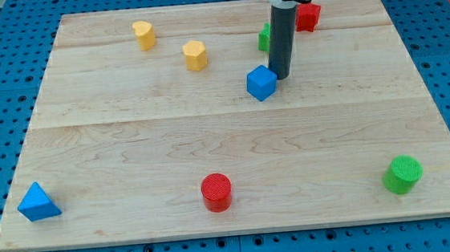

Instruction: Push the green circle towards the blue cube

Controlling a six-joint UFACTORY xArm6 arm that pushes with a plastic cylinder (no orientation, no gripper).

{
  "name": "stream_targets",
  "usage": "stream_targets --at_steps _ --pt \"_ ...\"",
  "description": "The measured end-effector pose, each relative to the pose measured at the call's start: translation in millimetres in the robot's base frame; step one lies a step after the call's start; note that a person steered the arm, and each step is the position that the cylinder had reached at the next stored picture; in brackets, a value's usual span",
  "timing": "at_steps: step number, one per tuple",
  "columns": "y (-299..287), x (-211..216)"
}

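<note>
The green circle is a short green cylinder near the board's bottom right corner. The blue cube sits above the board's middle. My tip stands just to the right of the blue cube, touching or almost touching it, and far from the green circle. The dark rod rises from there towards the view's top.
A red cylinder lies at the bottom centre and a blue triangular block at bottom left. Two yellow blocks lie at upper left. A green block is partly hidden behind the rod; a red block lies beside it.
</note>
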State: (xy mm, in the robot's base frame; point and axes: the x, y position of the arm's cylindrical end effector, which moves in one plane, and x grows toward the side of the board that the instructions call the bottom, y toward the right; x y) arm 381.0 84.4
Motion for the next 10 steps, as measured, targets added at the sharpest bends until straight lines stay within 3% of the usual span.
stream_targets --at_steps 4,5,8,9,10 --pt "-15 4" --pt "20 36" --pt "8 209" --pt "38 237" --pt "116 234"
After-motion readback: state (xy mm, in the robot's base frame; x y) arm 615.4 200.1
